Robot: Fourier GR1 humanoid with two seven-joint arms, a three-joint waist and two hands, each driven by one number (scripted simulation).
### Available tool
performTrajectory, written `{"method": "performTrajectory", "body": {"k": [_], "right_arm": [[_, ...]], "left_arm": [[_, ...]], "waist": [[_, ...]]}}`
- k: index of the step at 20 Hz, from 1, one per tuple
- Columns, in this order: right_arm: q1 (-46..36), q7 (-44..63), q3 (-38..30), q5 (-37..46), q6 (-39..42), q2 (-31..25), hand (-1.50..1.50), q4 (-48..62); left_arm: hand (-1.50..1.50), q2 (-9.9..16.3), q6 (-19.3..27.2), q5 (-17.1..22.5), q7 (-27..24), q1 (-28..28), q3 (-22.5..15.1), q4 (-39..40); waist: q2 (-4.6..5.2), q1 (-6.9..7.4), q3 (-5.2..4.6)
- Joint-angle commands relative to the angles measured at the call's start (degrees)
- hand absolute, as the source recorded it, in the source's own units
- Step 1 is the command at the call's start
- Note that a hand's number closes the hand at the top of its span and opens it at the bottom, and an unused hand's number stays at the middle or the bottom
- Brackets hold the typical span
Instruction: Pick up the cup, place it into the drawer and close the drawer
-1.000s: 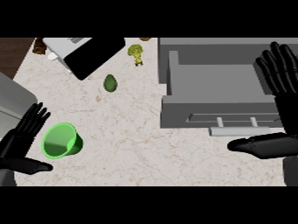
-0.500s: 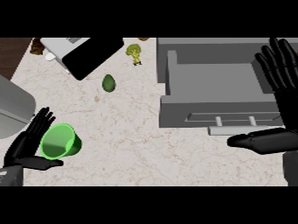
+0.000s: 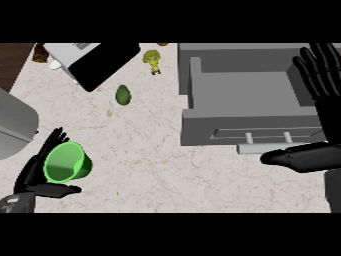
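The bright green cup stands on the marble counter at the lower left, its mouth facing up at me. My left hand is against it: straight fingers rise behind its left rim and the thumb lies just below it, not curled round. The grey drawer is pulled open at the upper right, its hollow bare and its front with the handle facing me. My right hand rests open at the right edge beside the drawer, fingers up and thumb pointing left under the drawer front.
A dark green avocado and a yellow-green vegetable lie left of the drawer. A black and white appliance sits at the top left. A large grey rounded vessel fills the left edge above my left hand.
My left hand has moved right and in to the cup, so the cup now sits between its fingers and thumb. The right hand has stayed in place.
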Motion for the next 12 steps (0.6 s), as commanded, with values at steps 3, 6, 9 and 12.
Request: {"method": "performTrajectory", "body": {"k": [3, 6, 9, 12], "right_arm": [[-0.7, 1.2, -0.9, -1.1, 0.3, -0.6, -1.50, 0.1], [0.8, -2.2, -0.5, -0.4, 1.2, -0.1, -1.50, 2.1], [2.8, 1.2, 0.3, -0.8, 1.3, -0.7, -1.50, -3.5], [-0.5, -1.3, -1.2, -0.5, 1.7, -1.6, -1.50, 2.1]], "left_arm": [[-1.50, 0.4, -6.4, -1.1, -9.3, -0.6, -0.8, 2.9], [-1.50, -0.6, -3.5, -1.1, -9.9, -2.5, -0.4, 3.6], [-1.50, -2.2, -3.4, -1.7, -11.4, -1.0, -1.3, 4.0], [-1.50, -1.7, -5.4, -1.1, -8.5, -5.3, -0.9, 4.3]], "waist": [[0.00, -0.09, -0.01], [0.28, -0.46, -0.06], [-0.06, -0.62, -0.04], [0.17, -0.23, -0.01]]}}
